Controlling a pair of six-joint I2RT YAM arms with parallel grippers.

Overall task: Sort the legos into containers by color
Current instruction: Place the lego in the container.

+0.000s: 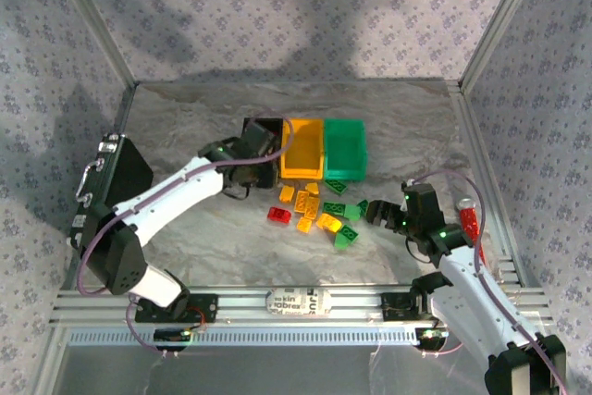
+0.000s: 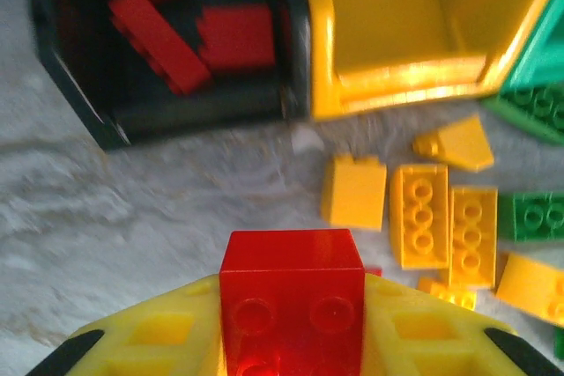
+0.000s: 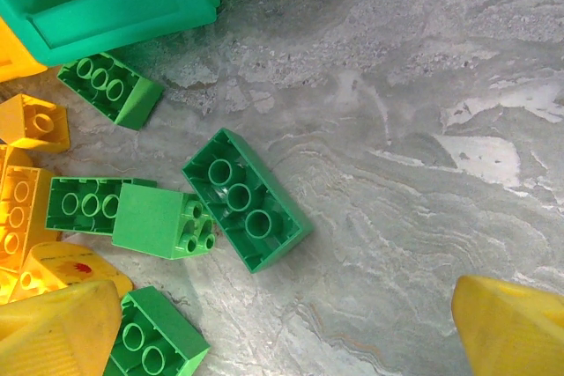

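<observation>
My left gripper (image 2: 292,323) is shut on a red brick (image 2: 292,292), held just short of the black bin (image 2: 70,85), which has several red bricks (image 2: 159,33) in it. From above, that gripper (image 1: 250,152) overlaps the black bin (image 1: 270,127). The yellow-orange bin (image 1: 302,148) and the green bin (image 1: 344,147) stand to its right. Loose yellow-orange, green and red legos (image 1: 314,210) lie in front of the bins. My right gripper (image 1: 377,213) is open and empty at the pile's right edge. An upturned green brick (image 3: 247,200) lies ahead of its fingers (image 3: 53,332).
A large black case (image 1: 116,178) lies along the left wall. A red drink can rests at the right wall. The aluminium rail (image 1: 287,302) runs along the near edge. Bare marbled tabletop (image 3: 423,129) lies right of the pile.
</observation>
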